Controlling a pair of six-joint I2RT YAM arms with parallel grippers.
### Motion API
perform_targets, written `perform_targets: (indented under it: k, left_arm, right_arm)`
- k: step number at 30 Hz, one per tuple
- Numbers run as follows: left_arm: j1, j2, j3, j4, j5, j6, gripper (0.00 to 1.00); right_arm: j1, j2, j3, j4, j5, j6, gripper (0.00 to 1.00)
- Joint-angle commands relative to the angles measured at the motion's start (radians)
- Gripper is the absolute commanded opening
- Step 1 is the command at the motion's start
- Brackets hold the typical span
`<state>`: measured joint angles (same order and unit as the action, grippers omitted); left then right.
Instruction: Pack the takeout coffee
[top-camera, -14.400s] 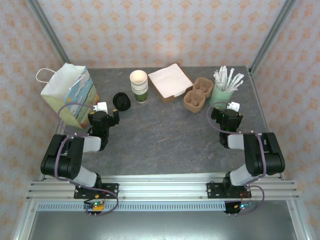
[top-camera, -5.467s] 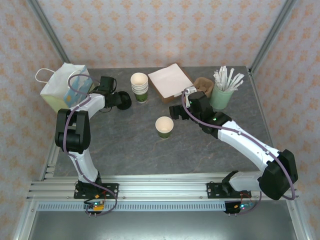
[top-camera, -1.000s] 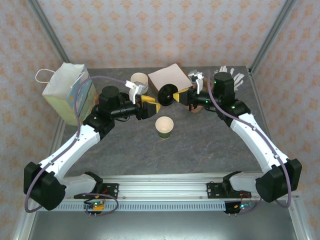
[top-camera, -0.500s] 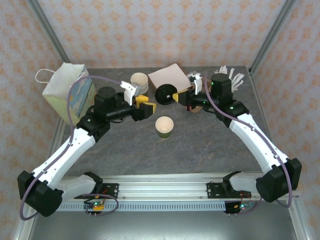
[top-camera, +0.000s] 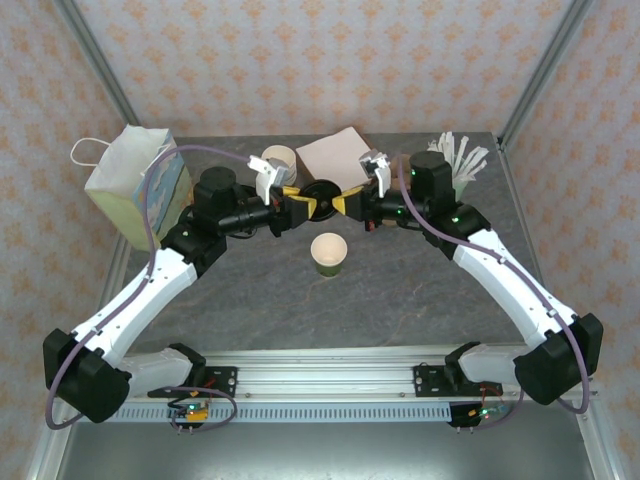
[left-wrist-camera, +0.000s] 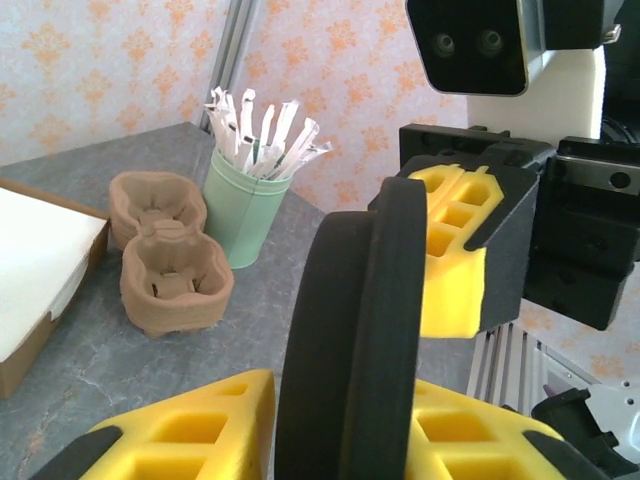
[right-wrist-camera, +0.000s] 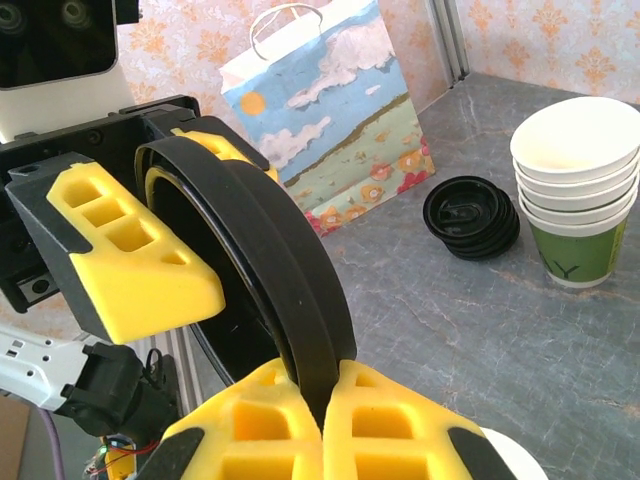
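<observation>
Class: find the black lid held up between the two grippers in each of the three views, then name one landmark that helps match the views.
Top external: black lid just above centre.
Left wrist: the lid lower middle, seen edge-on.
Right wrist: the lid left of centre, tilted.
Shared landmark: paper bag, far left in top external, behind the lid in right wrist.

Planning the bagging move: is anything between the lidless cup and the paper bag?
Yes: the left arm crosses the stretch from the lidless cup to the paper bag. What lies beneath it is a stack of black lids.
</observation>
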<state>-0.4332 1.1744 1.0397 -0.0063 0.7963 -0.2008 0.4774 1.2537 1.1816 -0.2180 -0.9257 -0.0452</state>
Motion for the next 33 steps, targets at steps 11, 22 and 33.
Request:
perform_targets:
  k: [11,22,33]
  left_arm:
    - [-0.110,0.014,0.071,-0.092,-0.444,-0.001,0.15]
    - [-0.193,0.055,0.092,-0.128,-0.604,-0.023,0.15]
    - [-0.211,0.089,0.102,-0.116,-0.591,-0.032,0.18]
  right_arm:
    - [0.077,0.015,0.018,0.002,0.545,0.147,0.45]
    - [0.140,0.087,0.051,0.003,0.652,0.228,0.33]
    - [0.139,0.127,0.044,0.068,0.575,0.252,0.14]
